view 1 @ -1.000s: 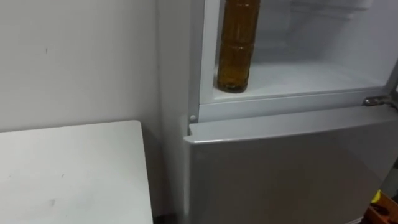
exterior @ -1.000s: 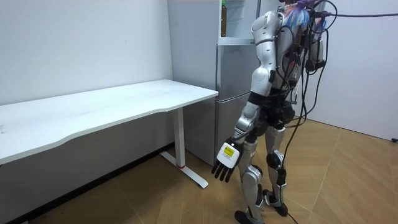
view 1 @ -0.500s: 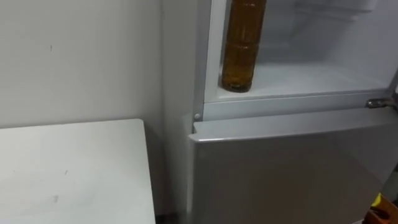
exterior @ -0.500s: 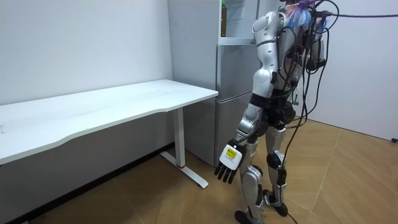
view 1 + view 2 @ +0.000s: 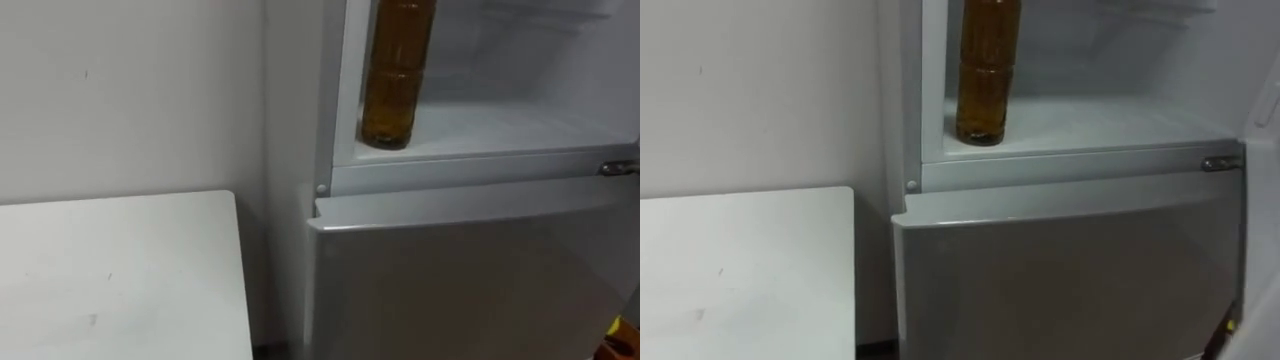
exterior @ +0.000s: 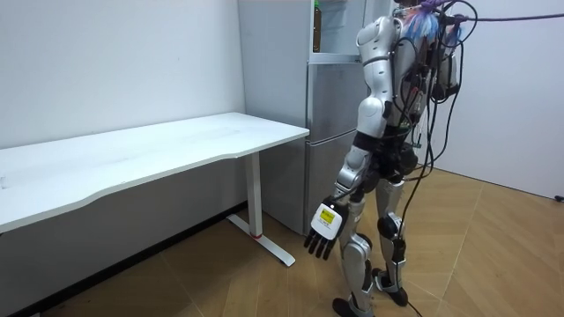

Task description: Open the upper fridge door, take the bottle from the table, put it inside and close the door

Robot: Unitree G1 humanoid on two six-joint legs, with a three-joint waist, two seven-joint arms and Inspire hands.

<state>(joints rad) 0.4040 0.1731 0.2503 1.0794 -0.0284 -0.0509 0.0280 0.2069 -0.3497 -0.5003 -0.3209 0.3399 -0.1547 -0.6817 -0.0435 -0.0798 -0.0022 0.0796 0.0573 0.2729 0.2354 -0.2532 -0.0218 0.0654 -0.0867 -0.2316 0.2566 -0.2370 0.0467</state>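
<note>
We face the fridge (image 6: 328, 141). The amber bottle (image 5: 398, 75) stands upright at the left front of its open upper compartment (image 5: 500, 125), above the shut lower door (image 5: 460, 270). A white bench (image 5: 120, 270) sits just left. Our left hand (image 6: 322, 231) hangs low, fingers loose, empty.

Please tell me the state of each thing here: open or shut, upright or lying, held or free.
upper fridge: open.
bottle: upright on its shelf, at the left front, free.
lower fridge door: shut.
left hand: open, empty, hanging at the robot's side.
</note>
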